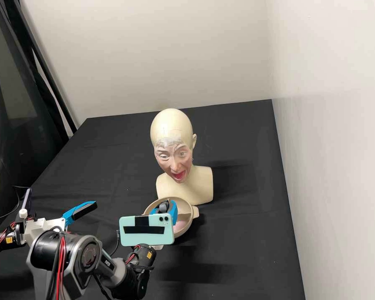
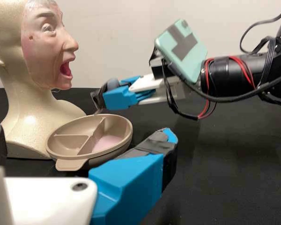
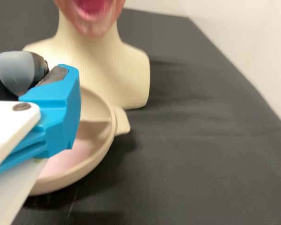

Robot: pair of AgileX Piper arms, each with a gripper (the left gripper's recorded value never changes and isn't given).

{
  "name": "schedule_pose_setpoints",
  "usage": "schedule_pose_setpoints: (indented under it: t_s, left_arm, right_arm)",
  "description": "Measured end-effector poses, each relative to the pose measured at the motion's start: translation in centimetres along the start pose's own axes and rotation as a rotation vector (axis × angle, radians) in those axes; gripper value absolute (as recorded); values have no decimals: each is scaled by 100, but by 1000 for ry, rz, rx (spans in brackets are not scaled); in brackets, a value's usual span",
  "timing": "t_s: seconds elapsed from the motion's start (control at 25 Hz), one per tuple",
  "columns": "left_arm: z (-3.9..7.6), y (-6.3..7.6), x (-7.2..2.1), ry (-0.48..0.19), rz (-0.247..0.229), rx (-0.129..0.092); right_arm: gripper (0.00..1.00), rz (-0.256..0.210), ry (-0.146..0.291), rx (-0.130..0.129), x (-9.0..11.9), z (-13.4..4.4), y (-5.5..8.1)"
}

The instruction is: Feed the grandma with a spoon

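A robotics laboratory is shown, not a home. A bench (image 1: 246, 137) draped in plain black cloth is set into a corner of bare white walls (image 1: 154, 54), and a dark panel (image 1: 8, 104) is stood along its left edge. Robot arms (image 1: 66, 258) with exposed red wiring are seen at the near left corner. A phone (image 1: 146, 230) is fixed to one, and a mannequin head (image 1: 177, 154) is used in place of a person.

I can read no word or number anywhere. The little yellow stickers (image 1: 148, 255) on my arm joint and the white mark (image 1: 107, 263) beside them are too small to read.
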Motion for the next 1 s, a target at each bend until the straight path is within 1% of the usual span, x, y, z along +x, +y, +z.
schedule_pose_setpoints:
  t_s: [0.2, 0.32, 0.4, 0.68, 0.8, 0.84, 1.0]
  left_arm:
    - [0, 0, 0, 0, 0, 0]
    - [0, 0, 0, 0, 0, 0]
    - [6, -1, 0, -2, 0, 0]
    - [23, -4, 1, -7, -1, 1]
    - [23, -4, 1, -7, -1, 1]
    - [23, -4, 1, -7, -1, 1]
    - [23, -4, 1, -7, -1, 1]
  right_arm:
    - [0, 55, 17, -2, -42, -46, 139]
    - [0, 75, 30, -4, -60, -80, 191]
    - [0, 89, 38, 1, -73, -101, 226]
    - [0, 116, 51, -1, -109, -138, 294]
    - [0, 132, 64, 0, -76, -165, 335]
    - [0, 135, 67, 4, -69, -170, 342]
    - [0, 159, 85, 2, -13, -209, 402]
